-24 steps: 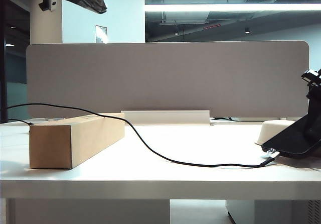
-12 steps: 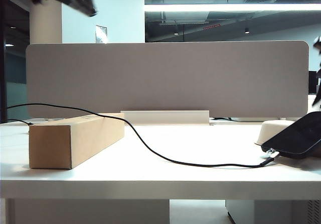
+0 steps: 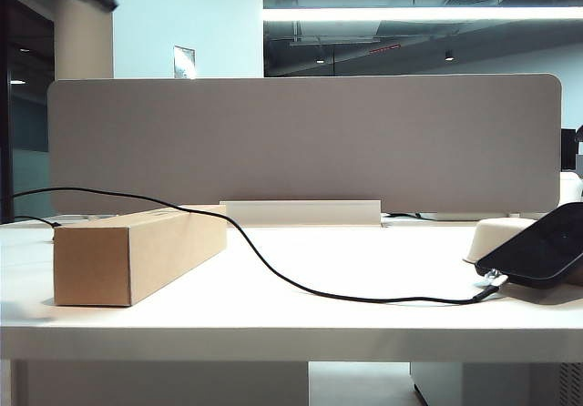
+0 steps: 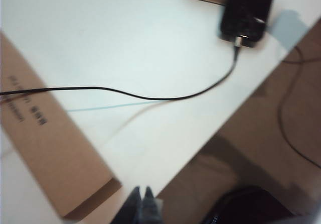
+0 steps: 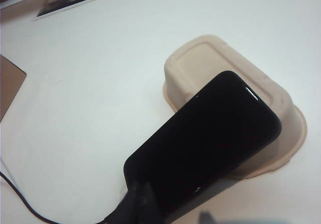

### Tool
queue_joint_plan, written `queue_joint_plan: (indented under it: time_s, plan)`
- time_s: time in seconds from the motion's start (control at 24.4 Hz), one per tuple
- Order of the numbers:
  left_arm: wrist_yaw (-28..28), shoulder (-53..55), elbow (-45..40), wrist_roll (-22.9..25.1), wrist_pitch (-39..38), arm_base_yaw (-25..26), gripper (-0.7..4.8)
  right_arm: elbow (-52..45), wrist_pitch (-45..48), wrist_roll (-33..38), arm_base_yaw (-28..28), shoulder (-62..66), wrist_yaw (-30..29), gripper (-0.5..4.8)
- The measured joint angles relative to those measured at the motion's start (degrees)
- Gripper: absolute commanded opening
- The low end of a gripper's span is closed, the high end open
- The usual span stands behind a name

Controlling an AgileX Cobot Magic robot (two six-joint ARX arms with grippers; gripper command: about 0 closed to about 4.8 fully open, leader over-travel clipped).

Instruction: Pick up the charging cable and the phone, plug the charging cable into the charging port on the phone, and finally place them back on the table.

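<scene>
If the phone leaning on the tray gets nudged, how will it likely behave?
The phone rests tilted on the upturned beige tray, so it would probably slide off. Its glossy face looks slippery. The plugged charging cable looks limp and would likely trail along rather than hold it.

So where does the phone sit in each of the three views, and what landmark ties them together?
Exterior view: the phone is at the far right, tilted, propped on the beige tray.
Left wrist view: phone at the top edge, its plugged end toward the camera.
Right wrist view: phone fills the centre, leaning on the tray.
Shared landmark: the charging cable running to the phone's lower end.
</scene>
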Motion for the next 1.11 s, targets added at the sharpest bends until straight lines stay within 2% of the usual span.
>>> queue_joint_plan:
  time_s: [0.2, 0.33, 0.49, 0.53, 0.66, 0.86, 1.11]
  plan:
    - [-6.2, -9.4, -11.1, -3.0, 8.4, 0.0, -0.06, -6.3, 3.9, -0.6, 0.0, -6.8, -0.3, -0.05]
    - [-9.2, -18.3, -22.1, -4.8, 17.8, 0.0, -0.06, -10.9, 6.3, -0.7, 0.1, -12.3, -0.6, -0.05]
    - [-11.4, -25.7, -35.3, -12.3, 27.0, 0.0, -0.06, -16.0, 8.5, 0.1, 0.2, -21.0, -0.6, -0.05]
    - [-12.4, -27.0, -38.3, -15.6, 30.3, 0.0, -0.06, -16.7, 8.9, 0.2, 0.4, -23.8, -0.6, -0.05]
    - [-15.7, -28.8, -42.9, -18.7, 37.6, 0.0, -0.06, -18.4, 9.4, 0.2, 0.4, -27.5, -0.6, -0.05]
    - [-16.3, -29.6, -48.5, -18.5, 43.9, -0.1, -0.06, -22.6, 8.7, 0.3, 0.4, -33.8, -0.7, -0.05]
    - [-16.7, -29.6, -54.2, -14.3, 50.6, -0.1, -0.06, -25.7, 6.8, 0.5, 0.4, -41.2, -0.9, -0.05]
